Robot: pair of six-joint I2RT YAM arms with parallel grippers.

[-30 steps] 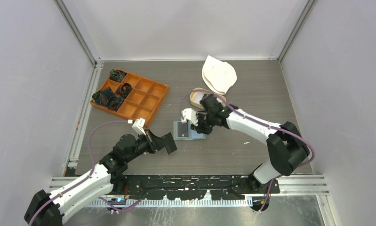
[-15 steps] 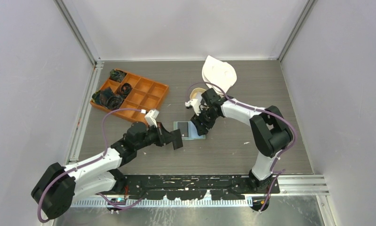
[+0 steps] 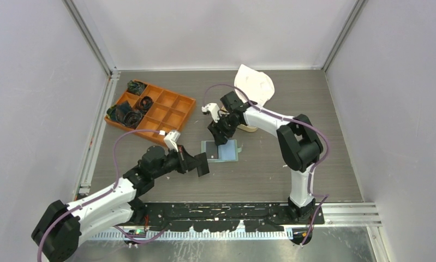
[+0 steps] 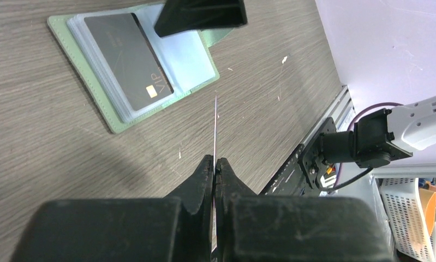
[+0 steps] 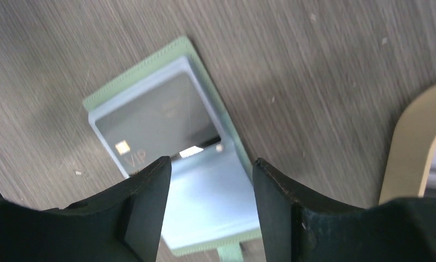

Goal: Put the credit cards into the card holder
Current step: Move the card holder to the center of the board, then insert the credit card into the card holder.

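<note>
Holding one grey card [image 4: 128, 54], card holder [image 4: 87, 76]; left fingers [image 4: 196, 183] pinching probable thin card [image 4: 215, 125]; right fingers [image 5: 144, 202] apart.

The table [image 3: 270, 180] is being overlooked from high behind the arms, while the card holder [image 4: 191, 60] is being framed closely ahead of the left gripper [image 4: 214, 159] and below the right gripper [image 5: 211, 164].
</note>
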